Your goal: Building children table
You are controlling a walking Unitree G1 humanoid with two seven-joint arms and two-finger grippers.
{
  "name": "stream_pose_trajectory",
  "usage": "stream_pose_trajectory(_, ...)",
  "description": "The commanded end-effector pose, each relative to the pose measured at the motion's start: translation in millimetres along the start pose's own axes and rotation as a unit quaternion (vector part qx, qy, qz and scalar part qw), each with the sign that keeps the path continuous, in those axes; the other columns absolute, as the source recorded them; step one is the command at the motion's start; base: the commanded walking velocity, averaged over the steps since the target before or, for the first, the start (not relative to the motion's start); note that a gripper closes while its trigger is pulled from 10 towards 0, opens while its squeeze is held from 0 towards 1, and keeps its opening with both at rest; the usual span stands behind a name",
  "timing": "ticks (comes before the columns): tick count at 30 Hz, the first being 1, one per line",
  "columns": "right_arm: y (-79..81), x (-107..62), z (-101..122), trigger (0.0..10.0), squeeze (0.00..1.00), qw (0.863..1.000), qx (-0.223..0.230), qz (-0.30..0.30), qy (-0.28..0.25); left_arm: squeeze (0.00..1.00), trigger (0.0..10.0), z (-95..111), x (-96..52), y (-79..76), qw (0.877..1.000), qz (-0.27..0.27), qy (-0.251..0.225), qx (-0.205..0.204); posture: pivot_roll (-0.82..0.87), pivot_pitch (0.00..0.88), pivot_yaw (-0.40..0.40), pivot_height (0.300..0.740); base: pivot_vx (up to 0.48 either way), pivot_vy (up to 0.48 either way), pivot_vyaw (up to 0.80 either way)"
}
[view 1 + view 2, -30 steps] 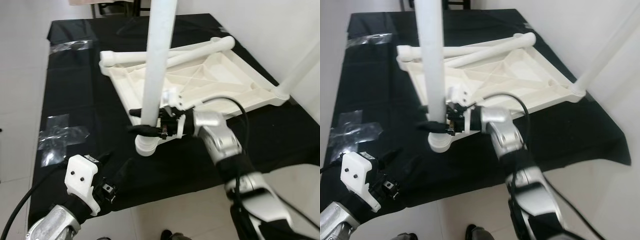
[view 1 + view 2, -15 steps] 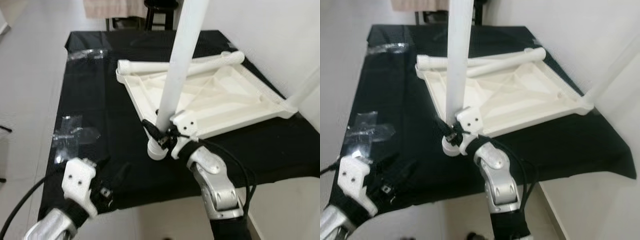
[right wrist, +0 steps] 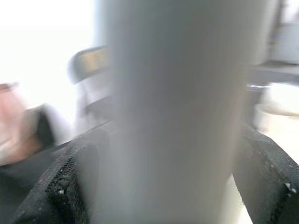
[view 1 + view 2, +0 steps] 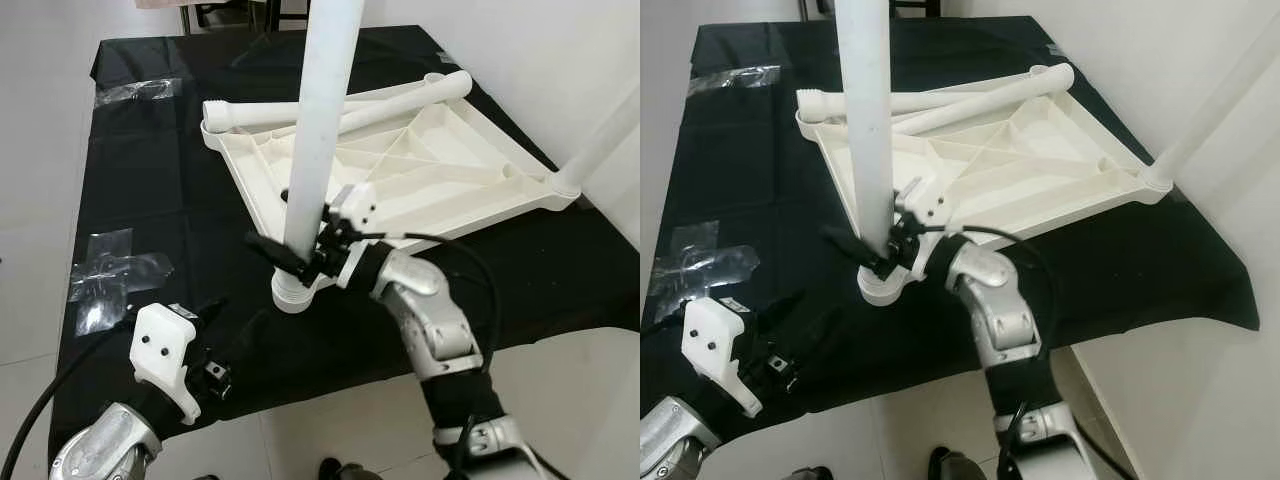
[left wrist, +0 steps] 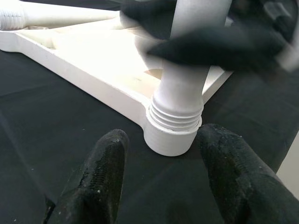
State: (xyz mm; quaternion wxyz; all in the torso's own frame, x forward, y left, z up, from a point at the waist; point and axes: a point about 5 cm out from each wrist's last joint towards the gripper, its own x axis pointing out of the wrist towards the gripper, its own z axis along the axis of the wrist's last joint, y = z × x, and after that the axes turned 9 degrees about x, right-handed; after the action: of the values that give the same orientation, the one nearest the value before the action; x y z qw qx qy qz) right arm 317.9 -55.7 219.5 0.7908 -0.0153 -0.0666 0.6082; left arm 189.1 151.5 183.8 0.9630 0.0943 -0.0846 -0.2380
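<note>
A white children's table top (image 4: 440,185) lies upside down on the black cloth. A white table leg (image 4: 315,150) stands upright in the threaded corner socket (image 4: 290,292) nearest me. My right gripper (image 4: 297,256) is open around this leg just above the socket; in the right wrist view the leg (image 3: 177,112) sits between both black fingers (image 3: 70,186). My left gripper (image 5: 163,137) is open, low over the cloth, with the socket (image 5: 173,135) a short way in front of its fingertips. A second leg (image 4: 600,140) stands at the right corner. Two loose legs (image 4: 400,100) lie across the far side.
Clear plastic wrappers lie on the cloth at the left (image 4: 110,275) and far left (image 4: 140,90). The cloth's front edge (image 4: 330,385) drops to a pale floor. A white wall runs along the right side.
The head view swung away and came back. My right arm's elbow has dropped lower and closer to me while its gripper is open around the leg. The left gripper has hardly moved.
</note>
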Motion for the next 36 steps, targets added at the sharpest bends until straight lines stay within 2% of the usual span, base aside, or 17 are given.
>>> stream_pose_trajectory(1, 7.9, 2.4, -8.9, 10.0, 0.00, 0.996, -0.002, 0.082, 0.032, 0.00, 10.0, -3.8, -2.1, -1.5, 1.000, -0.002, 0.011, 0.001, 0.15, 0.217, -0.117, 0.740, 0.000, 0.000, 0.00)
stream_pose_trajectory(3, -1.4, 3.2, -13.0, 10.0, 0.00, 0.989, 0.010, 0.128, 0.068, 0.00, 10.0, -3.3, -2.8, -1.3, 1.000, -0.001, 0.011, 0.003, 0.17, 0.218, -0.117, 0.740, 0.000, 0.000, 0.00)
stream_pose_trajectory(8, -12.4, 12.0, -10.8, 10.0, 0.00, 0.988, 0.017, 0.137, 0.073, 0.00, 10.0, -3.9, -5.3, -2.3, 1.000, -0.001, 0.016, 0.005, 0.19, 0.222, -0.115, 0.740, 0.000, 0.000, 0.00)
stream_pose_trajectory(9, -14.1, 13.3, -9.5, 9.1, 0.00, 0.986, 0.021, 0.148, 0.072, 0.00, 10.0, -4.3, -6.2, -2.5, 1.000, -0.001, 0.018, 0.005, 0.19, 0.222, -0.115, 0.740, 0.000, 0.000, 0.00)
stream_pose_trajectory(11, -15.2, 13.9, -8.6, 9.1, 0.00, 0.985, 0.024, 0.155, 0.071, 0.00, 10.0, -4.6, -6.7, -2.7, 1.000, -0.001, 0.019, 0.005, 0.19, 0.222, -0.115, 0.740, 0.000, 0.000, 0.00)
stream_pose_trajectory(12, -17.0, 13.6, -7.5, 1.0, 0.00, 0.984, 0.029, 0.164, 0.070, 0.00, 10.0, -4.7, -7.2, -2.9, 1.000, 0.000, 0.020, 0.005, 0.19, 0.224, -0.116, 0.740, 0.000, 0.000, 0.00)
stream_pose_trajectory(13, -17.0, 13.6, -7.5, 1.0, 0.00, 0.984, 0.029, 0.164, 0.070, 0.00, 10.0, -4.7, -7.2, -2.9, 1.000, 0.000, 0.020, 0.005, 0.19, 0.224, -0.116, 0.740, 0.000, 0.000, 0.00)
stream_pose_trajectory(14, -18.9, 13.2, -6.8, 0.0, 0.00, 0.983, 0.033, 0.168, 0.069, 0.00, 10.0, -4.6, -7.5, -3.1, 1.000, 0.001, 0.020, 0.005, 0.19, 0.224, -0.116, 0.740, 0.000, 0.000, 0.00)
stream_pose_trajectory(23, -27.6, -0.8, -16.1, 0.0, 0.00, 0.982, 0.039, 0.160, 0.088, 0.00, 10.0, -3.7, -8.2, -4.1, 1.000, 0.002, 0.020, 0.004, 0.18, 0.230, -0.118, 0.740, 0.000, 0.000, 0.00)
stream_pose_trajectory(27, -27.8, -16.8, -32.7, 0.0, 0.00, 0.990, 0.037, 0.098, 0.093, 0.00, 10.0, -4.1, -8.0, -4.1, 1.000, -0.001, 0.020, 0.002, 0.17, 0.236, -0.117, 0.740, 0.000, 0.000, 0.00)
stream_pose_trajectory(29, -27.8, -22.9, -46.4, 0.0, 0.00, 0.993, 0.038, 0.006, 0.108, 0.00, 10.0, -4.8, -8.5, -4.7, 1.000, -0.003, 0.022, 0.001, 0.16, 0.242, -0.126, 0.740, 0.000, 0.000, 0.00)
stream_pose_trajectory(30, -27.8, -22.9, -46.4, 0.0, 0.00, 0.993, 0.038, 0.006, 0.108, 0.00, 10.0, -4.8, -8.5, -4.7, 1.000, -0.003, 0.022, 0.001, 0.16, 0.242, -0.126, 0.740, 0.000, 0.000, 0.00)
stream_pose_trajectory(31, -25.0, -24.4, -57.7, 0.0, 0.00, 0.989, 0.052, -0.090, 0.108, 0.00, 10.0, -5.0, -9.6, -4.8, 1.000, -0.004, 0.023, 0.001, 0.17, 0.248, -0.133, 0.740, 0.000, 0.000, 0.00)
stream_pose_trajectory(32, -25.0, -24.4, -57.7, 0.0, 0.00, 0.989, 0.052, -0.090, 0.108, 0.00, 10.0, -5.0, -9.6, -4.8, 1.000, -0.004, 0.023, 0.001, 0.17, 0.248, -0.133, 0.740, 0.000, 0.000, 0.00)
stream_pose_trajectory(33, -22.2, -27.5, -68.4, 0.0, 0.00, 0.968, 0.064, -0.220, 0.104, 0.00, 10.0, -5.0, -10.8, -3.8, 1.000, -0.003, 0.024, 0.001, 0.15, 0.252, -0.128, 0.740, 0.000, 0.000, 0.00)
stream_pose_trajectory(35, -22.2, -27.5, -68.4, 0.0, 0.00, 0.968, 0.064, -0.220, 0.104, 0.00, 10.0, -5.0, -10.8, -3.8, 1.000, -0.003, 0.024, 0.001, 0.15, 0.252, -0.128, 0.740, 0.000, 0.000, 0.00)
stream_pose_trajectory(36, 0.7, -29.4, -81.9, 0.0, 0.00, 0.955, 0.091, -0.258, 0.118, 0.00, 10.0, -5.3, -11.8, -2.3, 1.000, -0.001, 0.026, 0.000, 0.15, 0.270, -0.110, 0.740, 0.000, 0.000, 0.00)
